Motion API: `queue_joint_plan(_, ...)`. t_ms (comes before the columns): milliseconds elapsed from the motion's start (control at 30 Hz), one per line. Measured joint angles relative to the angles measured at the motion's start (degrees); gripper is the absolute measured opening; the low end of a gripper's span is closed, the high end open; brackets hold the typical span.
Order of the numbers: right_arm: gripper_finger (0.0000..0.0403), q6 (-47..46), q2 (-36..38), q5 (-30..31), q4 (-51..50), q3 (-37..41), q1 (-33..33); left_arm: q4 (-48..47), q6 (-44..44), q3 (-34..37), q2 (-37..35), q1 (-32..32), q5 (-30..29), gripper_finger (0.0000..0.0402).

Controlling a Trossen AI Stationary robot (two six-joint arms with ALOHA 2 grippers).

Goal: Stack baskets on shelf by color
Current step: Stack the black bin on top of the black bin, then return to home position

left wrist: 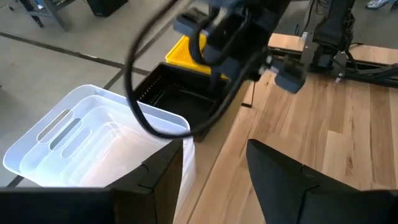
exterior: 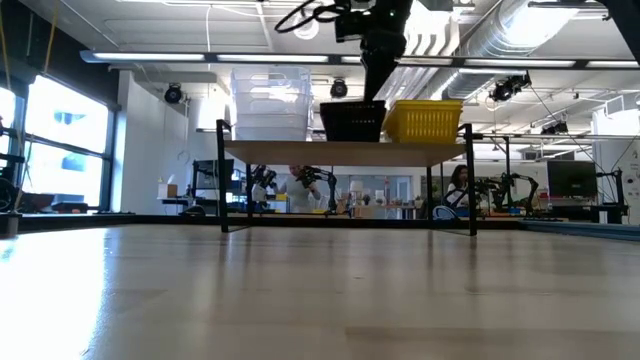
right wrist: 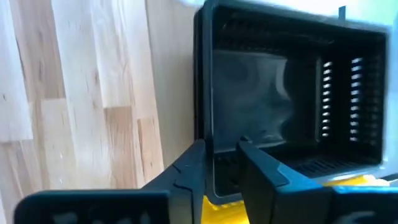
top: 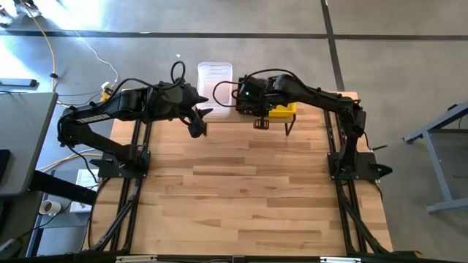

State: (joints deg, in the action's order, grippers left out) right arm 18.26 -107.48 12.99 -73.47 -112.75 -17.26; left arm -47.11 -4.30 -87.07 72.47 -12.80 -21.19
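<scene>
The shelf stands at the table's far edge and carries a stack of clear baskets, a black mesh basket and a yellow basket, side by side on its plank. From above they show as clear baskets, black basket and yellow basket. My right gripper comes down onto the black basket, opening at its wall. My left gripper hangs open just on the near side of the clear baskets, touching nothing. My right gripper is at the black basket's side wall near a corner, on the yellow basket's side, with one finger outside and the other finger inside. It comes from above, pointing down. The basket sits level with its bottom on the shelf plank.
The wooden table spreads out on the near side of the shelf, with the two arm bases at its left and right edges. Beyond the shelf's far side lies grey floor. People and other robot arms show in the room far behind.
</scene>
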Motion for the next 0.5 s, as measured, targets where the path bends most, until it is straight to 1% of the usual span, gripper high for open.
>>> queue_joint_plan(100,0.0083,-0.3,0.02,-0.35,-0.45,-2.42,0.0,-0.4,0.01,0.0,0.0,0.0,0.0,0.0167)
queue_joint_plan(233,0.0084,-1.78,0.02,-1.07,-3.48,-5.93,0.0,-1.51,0.01,0.0,0.0,0.0,-0.01,0.0167)
queue_joint_plan(367,0.0084,-4.67,0.04,-5.66,-5.22,-9.08,0.0,-3.53,-0.53,0.0,0.0,0.0,-0.02,0.0167)
queue_joint_plan(500,0.0084,-7.94,0.3,-11.31,-7.42,-11.05,0.03,-6.04,-3.69,0.03,0.0,0.3,-0.02,0.0167)
